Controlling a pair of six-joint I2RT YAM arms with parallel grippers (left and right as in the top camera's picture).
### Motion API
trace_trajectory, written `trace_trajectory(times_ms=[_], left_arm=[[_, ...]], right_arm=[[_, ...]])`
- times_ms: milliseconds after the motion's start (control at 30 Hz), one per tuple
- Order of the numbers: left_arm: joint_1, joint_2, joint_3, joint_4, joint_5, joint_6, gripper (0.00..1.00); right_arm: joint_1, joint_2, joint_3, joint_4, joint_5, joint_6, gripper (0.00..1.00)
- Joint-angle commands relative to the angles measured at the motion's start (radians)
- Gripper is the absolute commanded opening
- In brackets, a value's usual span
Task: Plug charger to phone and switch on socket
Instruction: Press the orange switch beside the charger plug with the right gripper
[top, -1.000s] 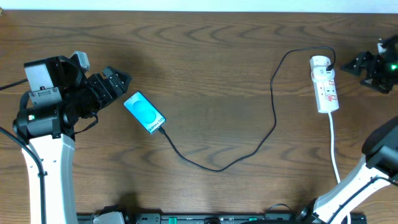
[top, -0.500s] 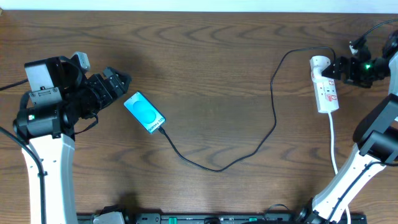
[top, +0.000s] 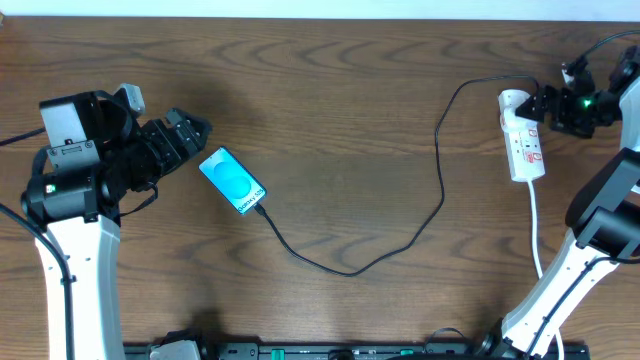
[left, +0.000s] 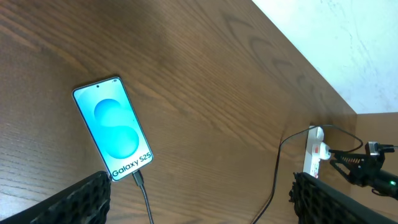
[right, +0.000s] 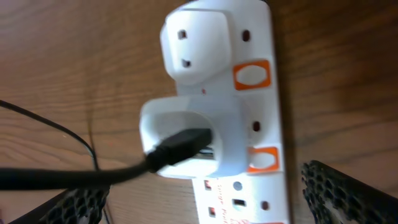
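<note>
Two claws are in view, both spread wide and pinching nothing. The left claw (top: 196, 134) sits high over the wooden table (top: 340, 120), and its fingers (left: 81, 202) stand far apart at the lower corners of its wrist view. The phone (top: 232, 181) lies flat just ahead of this claw and a little to one side, clear of the fingertips. Its cyan screen faces up, and its "Galaxy S25" band is at the end turned away from the claw. The charger cable (top: 350, 270) has its small tip seated in that same end. From there it runs away from the left claw in a loose loop across the table to the power strip (top: 524, 145).

The right claw (top: 543, 104) hangs just beside the rounded end of the strip, with its fingers (right: 348, 193) parted. In its wrist view the strip fills the space straight ahead, between the two fingers. The cable's black plug sits in a white adapter (right: 186, 137) on the strip. Orange switches (right: 252, 74) line the edge nearer the right-hand finger. Neither finger touches the strip. A white cord (top: 537, 230) leaves the end of the strip far from the claw.
</note>
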Motion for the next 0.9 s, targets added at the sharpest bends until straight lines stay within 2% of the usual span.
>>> trace_trajectory(times_ms=[0,867], left_arm=[[0.004,0.002,0.003,-0.006,0.010,-0.008,0.93],[0.003,0.034,0.002,-0.031,0.010,-0.004,0.93]], right_arm=[[0.030,0.002,0.018,0.006,-0.060,0.032,0.99],[0.048,0.002,0.013,-0.032,-0.006,0.095,0.99]])
